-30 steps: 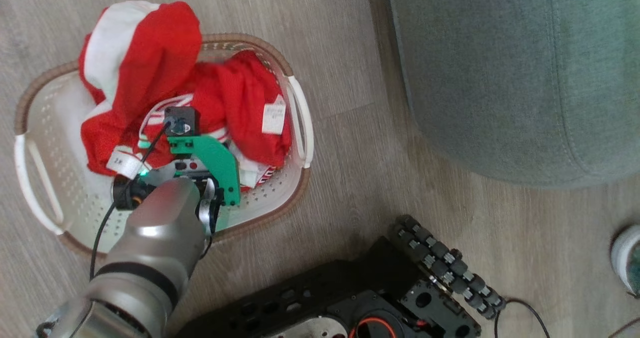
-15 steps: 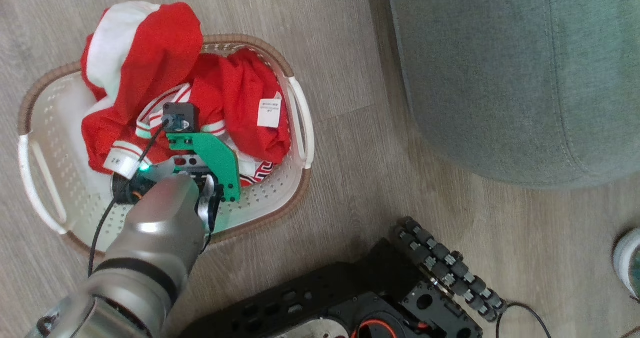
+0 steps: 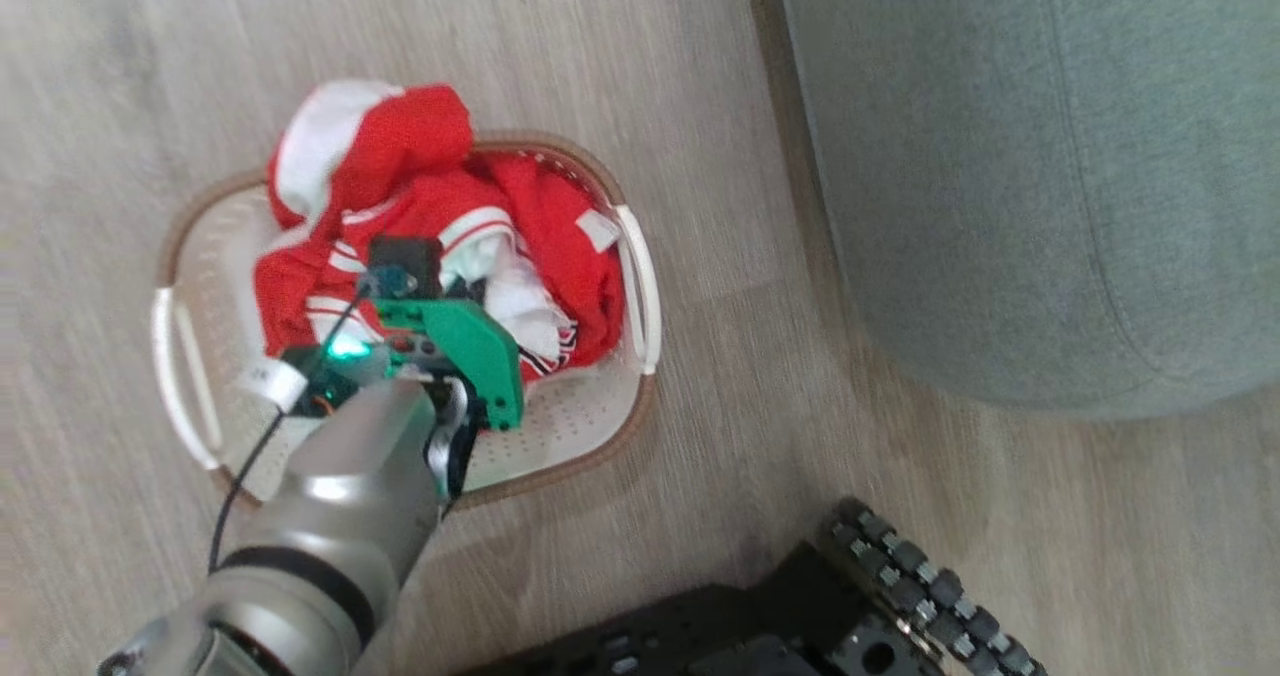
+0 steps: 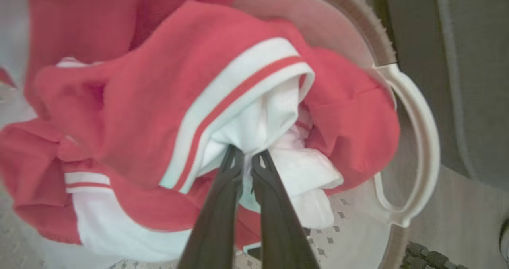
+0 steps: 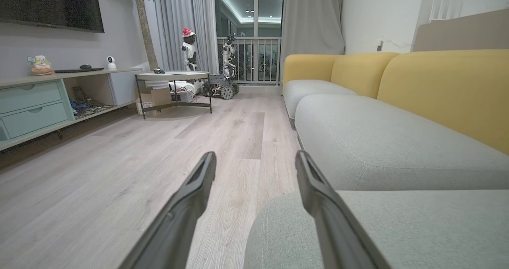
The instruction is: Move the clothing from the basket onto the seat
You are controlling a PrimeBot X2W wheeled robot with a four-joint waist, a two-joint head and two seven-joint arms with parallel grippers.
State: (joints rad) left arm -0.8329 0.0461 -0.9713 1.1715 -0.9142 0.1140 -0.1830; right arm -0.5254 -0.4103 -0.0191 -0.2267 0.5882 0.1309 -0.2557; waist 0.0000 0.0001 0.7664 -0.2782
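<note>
The clothing [image 3: 560, 246] lies in a crumpled red-and-white heap in the basket [image 3: 575, 421], left of centre in the head view. One red-and-white lobe spills over the rim toward the upper left. None of it is on the seat [image 3: 1000, 156], so the transfer looks to be at its lifting stage.

In the left wrist view the left gripper [image 4: 246, 157] has its two dark fingers pinched almost together on a white fold just under a jersey's striped hem [image 4: 238, 86]. Cloth is bunched and drawn up around the tips. Whether more than that one layer is caught cannot be told. The heap has no clear long axis; it is a bundle still lying in the basket, held at one pinch point.

The relation that counts is that the seat lies to the right of the basket in the head view, across a strip of wooden floor [image 3: 730, 356]. Its rounded edge faces the basket's right handle [image 3: 640, 286]. The carry would therefore run rightward and up onto the cushion, and trailing cloth may snag the rim.

The right gripper [image 5: 254, 157] stands wide open and empty, with the rounded end of a grey cushion just below its fingers. It is the nearer to the seat, while the left has the load.
</note>
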